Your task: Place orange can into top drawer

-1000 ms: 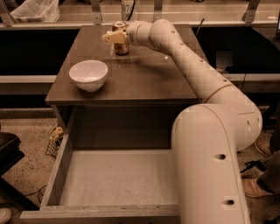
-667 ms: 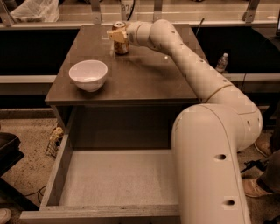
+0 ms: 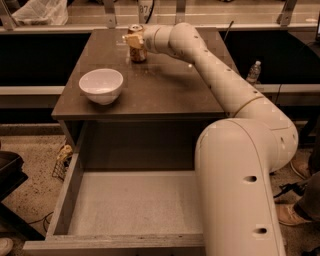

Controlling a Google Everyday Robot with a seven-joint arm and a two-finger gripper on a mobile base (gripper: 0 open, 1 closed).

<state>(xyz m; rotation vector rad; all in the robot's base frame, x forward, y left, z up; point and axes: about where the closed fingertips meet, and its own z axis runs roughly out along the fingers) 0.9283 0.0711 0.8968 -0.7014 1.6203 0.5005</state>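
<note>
The orange can [image 3: 138,53] stands upright at the far middle of the brown table top [image 3: 165,85]. My gripper [image 3: 135,41] is at the can's upper half, reaching in from the right, and it covers part of the can. The can's silver top shows just above the gripper. The top drawer [image 3: 135,205] is pulled wide open below the table's front edge, with a pale speckled floor and nothing in it. My arm runs from the lower right up across the table and hides the drawer's right side.
A white bowl [image 3: 101,85] sits on the table's left front part. A clear plastic bottle [image 3: 253,72] stands beyond the table to the right. A white bag [image 3: 40,12] lies at the far left. A dark object [image 3: 10,175] is beside the drawer's left.
The gripper has shifted slightly right onto the can and its outline looks narrower. The can, bowl and drawer have not moved.
</note>
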